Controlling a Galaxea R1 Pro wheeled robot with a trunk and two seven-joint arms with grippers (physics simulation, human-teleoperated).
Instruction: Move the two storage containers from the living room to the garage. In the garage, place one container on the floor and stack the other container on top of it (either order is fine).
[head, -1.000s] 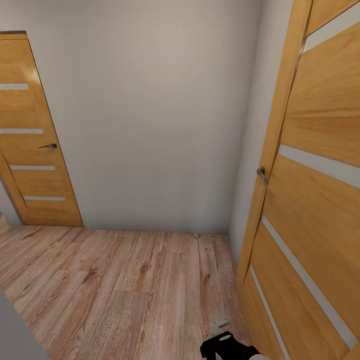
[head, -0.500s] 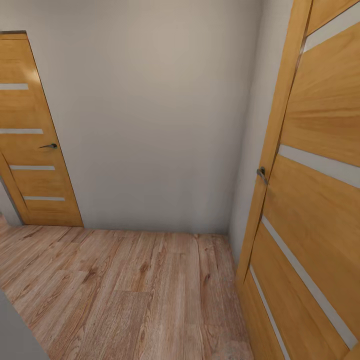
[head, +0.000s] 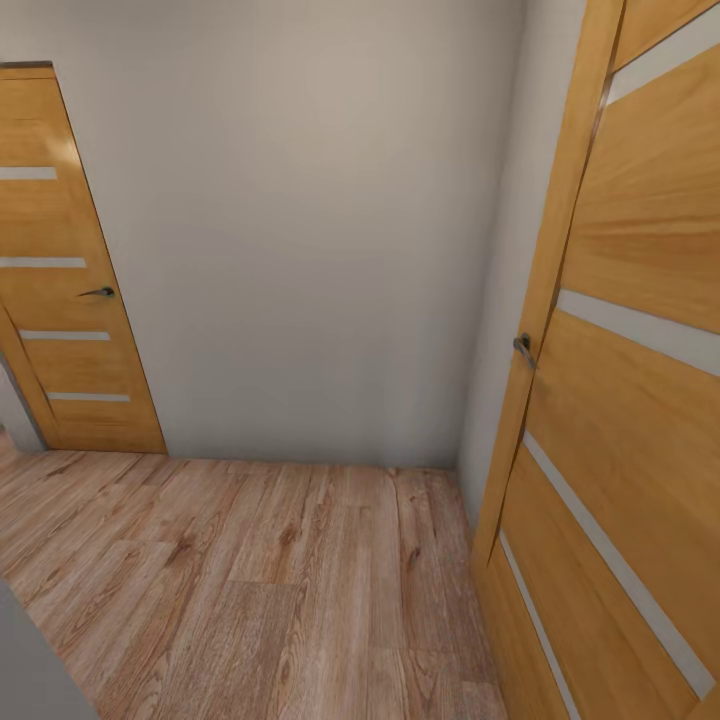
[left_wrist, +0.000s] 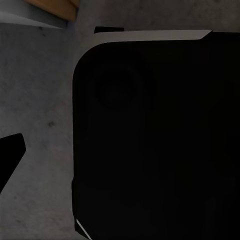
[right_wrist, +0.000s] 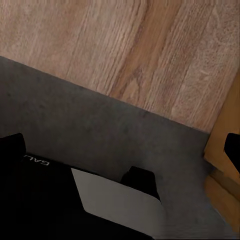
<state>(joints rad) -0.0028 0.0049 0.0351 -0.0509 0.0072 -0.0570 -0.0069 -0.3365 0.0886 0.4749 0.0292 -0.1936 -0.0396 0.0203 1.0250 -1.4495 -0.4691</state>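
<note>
The two storage containers are out of view. In the right wrist view my right gripper (right_wrist: 122, 146) is open with nothing in it, one black fingertip (right_wrist: 12, 145) at each side of the picture. It hangs over dark grey concrete floor (right_wrist: 75, 115) where that meets light wood planks (right_wrist: 125, 45). The left wrist view has my left gripper (left_wrist: 120, 155) over the same kind of concrete (left_wrist: 40, 100). One of its fingertips (left_wrist: 10, 155) shows far out to the side and the other is lost against my black base (left_wrist: 150, 140). Nothing is held.
The head view faces a corner of a room with a light wood plank floor (head: 250, 580) and a plain pale wall (head: 300, 250). A wooden panelled door (head: 60, 300) stands shut at the left. Another door (head: 620, 400) stands very near on the right, with its handle (head: 523, 347).
A black part of my right arm at the bottom edge of the head view one second ago has dropped out of sight. The view itself has not shifted.
</note>
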